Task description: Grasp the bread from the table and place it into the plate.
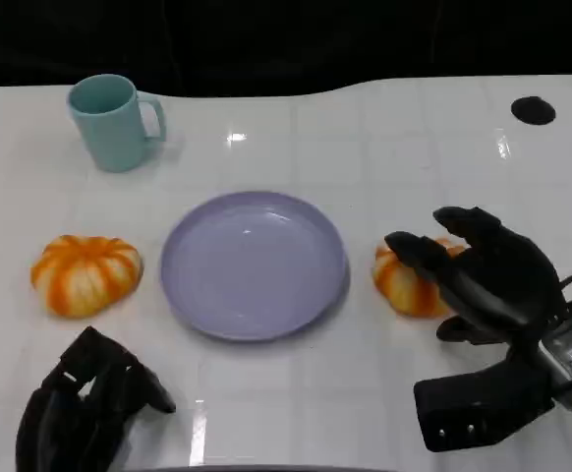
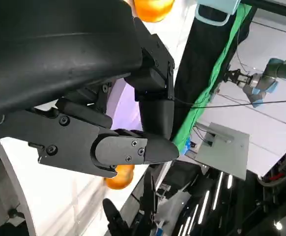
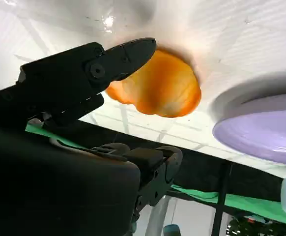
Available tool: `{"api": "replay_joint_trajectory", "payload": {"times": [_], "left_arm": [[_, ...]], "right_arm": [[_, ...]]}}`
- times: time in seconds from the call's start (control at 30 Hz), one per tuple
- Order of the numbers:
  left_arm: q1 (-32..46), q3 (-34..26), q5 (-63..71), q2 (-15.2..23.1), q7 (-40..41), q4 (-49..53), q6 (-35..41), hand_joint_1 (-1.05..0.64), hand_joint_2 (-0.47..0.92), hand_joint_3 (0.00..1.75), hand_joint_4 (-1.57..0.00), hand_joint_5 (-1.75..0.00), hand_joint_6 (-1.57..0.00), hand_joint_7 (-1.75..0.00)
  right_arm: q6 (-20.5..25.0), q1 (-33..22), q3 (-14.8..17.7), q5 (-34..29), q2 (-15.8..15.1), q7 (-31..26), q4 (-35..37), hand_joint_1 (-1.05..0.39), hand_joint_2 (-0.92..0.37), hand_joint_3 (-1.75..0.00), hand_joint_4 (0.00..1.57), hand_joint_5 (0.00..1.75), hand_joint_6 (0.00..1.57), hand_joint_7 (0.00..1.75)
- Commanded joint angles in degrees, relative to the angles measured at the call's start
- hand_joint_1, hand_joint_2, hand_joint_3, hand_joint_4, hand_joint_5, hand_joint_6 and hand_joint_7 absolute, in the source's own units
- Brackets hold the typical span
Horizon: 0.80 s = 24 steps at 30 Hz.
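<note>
Orange bread [image 1: 406, 284] right of plate [image 1: 254, 264] | right hand [image 1: 487, 275] spread over it, not gripping | left hand [image 1: 85, 403] curled, holding nothing

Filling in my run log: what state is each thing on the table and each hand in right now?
Right bread: on the table beside the plate, not lifted.
Left bread: on the table, untouched.
Purple plate: upright, nothing on it.
Teal mug: upright, apart from the rest.
Right hand: fingers apart, reaching over the right bread, no grip yet.
Left hand: holds nothing, fingers curled in.
</note>
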State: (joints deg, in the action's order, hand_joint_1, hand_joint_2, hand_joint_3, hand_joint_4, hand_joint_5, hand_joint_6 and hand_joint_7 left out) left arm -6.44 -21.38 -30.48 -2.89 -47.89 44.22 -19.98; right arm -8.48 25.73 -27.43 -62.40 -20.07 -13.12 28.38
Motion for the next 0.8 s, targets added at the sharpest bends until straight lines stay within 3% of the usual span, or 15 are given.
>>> {"api": "replay_joint_trajectory", "payload": {"times": [0.03, 0.37, 0.8], "left_arm": [[0.2, -0.3, -0.4, 0.3, -0.3, -0.1, -0.6, -0.6, 0.92, 0.31, -0.64, -1.75, -0.51, -1.53], [0.4, -0.2, -0.4, 0.0, -0.5, -0.5, -0.2, -0.6, 0.92, 0.32, -0.64, -1.75, -0.51, -1.52], [0.8, -0.2, -0.9, 0.1, -0.5, -1.1, 0.9, -0.6, 0.92, 0.28, -0.65, -1.75, -0.49, -1.54]], "right_arm": [[1.7, 2.4, -1.0, 1.0, -0.9, 1.8, 2.2, -0.49, -0.81, -0.01, 0.17, 0.13, 0.27, 0.0], [0.8, 7.9, -4.2, 3.3, 1.1, 0.8, 12.0, -0.55, -0.77, 0.0, 0.2, 0.08, 0.27, 0.0], [0.7, 11.6, -7.4, 6.0, 4.0, 0.7, 18.9, -0.53, -0.79, 0.0, 0.21, 0.03, 0.25, 0.0]]}}
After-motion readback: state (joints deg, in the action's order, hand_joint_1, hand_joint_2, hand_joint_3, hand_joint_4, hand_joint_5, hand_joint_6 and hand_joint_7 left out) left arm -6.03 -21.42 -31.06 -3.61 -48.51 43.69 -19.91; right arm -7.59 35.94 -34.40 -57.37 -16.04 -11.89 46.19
